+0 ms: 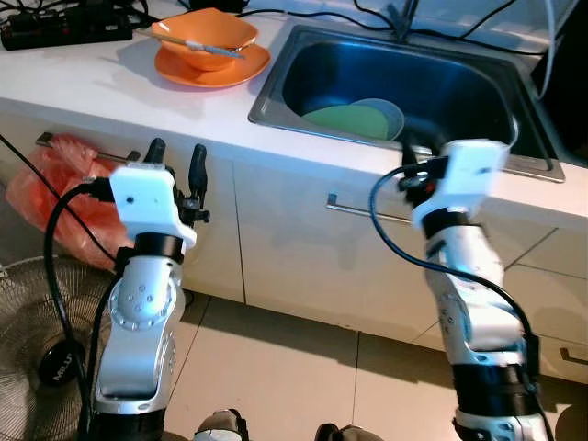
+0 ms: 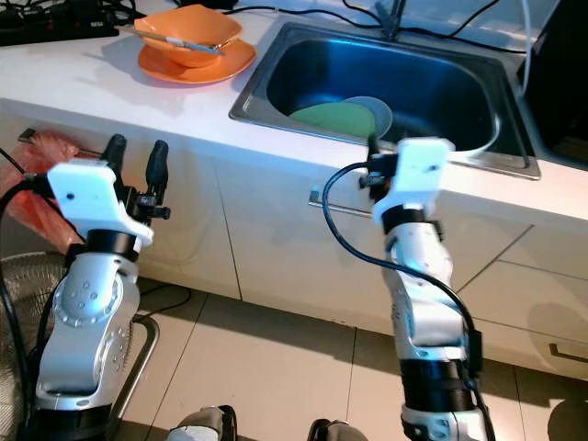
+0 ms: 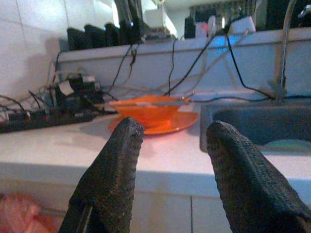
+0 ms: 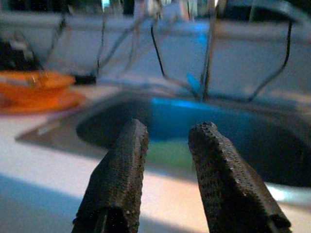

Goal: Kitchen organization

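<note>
An orange bowl (image 1: 204,37) with a utensil across it sits on an orange plate (image 1: 213,66) on the white counter (image 1: 101,87). In the steel sink (image 1: 276,78) lie a green plate (image 1: 349,120) and a pale blue bowl (image 1: 390,110). My left gripper (image 1: 176,158) is open, held in front of the counter, a little above its top, short of the orange dishes. My right gripper (image 4: 167,141) is open with nothing between its fingers, raised at the sink's front rim and facing the green plate (image 4: 167,151).
A black power strip (image 1: 64,29) and cables lie at the counter's back left. A red plastic bag (image 1: 57,188) hangs on a cabinet handle, and a fan (image 1: 37,349) stands on the floor at left. A faucet (image 3: 283,53) rises behind the sink.
</note>
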Motion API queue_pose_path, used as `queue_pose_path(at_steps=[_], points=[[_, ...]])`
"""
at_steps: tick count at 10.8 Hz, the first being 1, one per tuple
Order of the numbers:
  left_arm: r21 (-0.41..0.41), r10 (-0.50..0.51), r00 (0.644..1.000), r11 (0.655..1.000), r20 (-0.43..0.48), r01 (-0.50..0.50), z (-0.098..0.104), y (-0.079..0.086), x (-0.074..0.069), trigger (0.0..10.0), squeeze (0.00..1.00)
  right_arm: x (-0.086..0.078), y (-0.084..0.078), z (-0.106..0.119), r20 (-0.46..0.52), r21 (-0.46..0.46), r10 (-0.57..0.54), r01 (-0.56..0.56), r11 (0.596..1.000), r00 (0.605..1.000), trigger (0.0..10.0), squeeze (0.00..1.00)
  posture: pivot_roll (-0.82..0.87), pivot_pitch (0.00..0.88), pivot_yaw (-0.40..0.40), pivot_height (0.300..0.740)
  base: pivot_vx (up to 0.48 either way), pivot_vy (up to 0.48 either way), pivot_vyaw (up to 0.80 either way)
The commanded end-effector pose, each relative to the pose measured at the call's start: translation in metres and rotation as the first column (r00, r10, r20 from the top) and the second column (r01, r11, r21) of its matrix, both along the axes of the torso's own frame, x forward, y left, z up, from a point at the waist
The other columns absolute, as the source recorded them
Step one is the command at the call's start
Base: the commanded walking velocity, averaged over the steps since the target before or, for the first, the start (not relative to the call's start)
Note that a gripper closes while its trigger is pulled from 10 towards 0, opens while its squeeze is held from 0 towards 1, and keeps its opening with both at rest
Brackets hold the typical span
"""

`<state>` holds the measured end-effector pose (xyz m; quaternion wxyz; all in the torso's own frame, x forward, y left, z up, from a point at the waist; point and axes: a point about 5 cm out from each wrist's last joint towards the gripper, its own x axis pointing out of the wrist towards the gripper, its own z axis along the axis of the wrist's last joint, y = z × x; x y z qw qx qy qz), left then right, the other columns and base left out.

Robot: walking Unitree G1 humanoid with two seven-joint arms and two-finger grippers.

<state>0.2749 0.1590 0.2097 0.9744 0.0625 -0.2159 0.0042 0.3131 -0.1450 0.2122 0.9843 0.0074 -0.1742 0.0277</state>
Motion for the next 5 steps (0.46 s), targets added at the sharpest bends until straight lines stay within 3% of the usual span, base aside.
queue_pose_path(at_steps=[1,4,5], points=[[0.016,-0.007,1.0,1.0,0.017,0.007,0.0,-0.003,-0.003,10.0,0.0,-0.005,-0.004,0.0,0.031,-0.009,-0.009,0.009,1.0,0.999,10.0,0.0,0.08,0.158,-0.072,0.74,0.0,0.0,0.0],[0.013,-0.01,0.999,1.0,0.031,0.01,-0.002,-0.002,-0.005,10.0,0.0,-0.008,-0.009,-0.001,0.074,0.006,-0.026,0.026,1.0,0.997,10.0,0.0,0.07,0.166,-0.074,0.74,0.0,0.0,0.0],[0.025,-0.012,1.0,1.0,0.009,0.012,-0.012,-0.003,-0.006,10.0,0.0,-0.009,-0.008,-0.007,0.071,-0.01,-0.022,0.023,1.0,0.997,10.0,0.0,0.08,0.17,-0.072,0.74,0.0,0.0,0.0]])
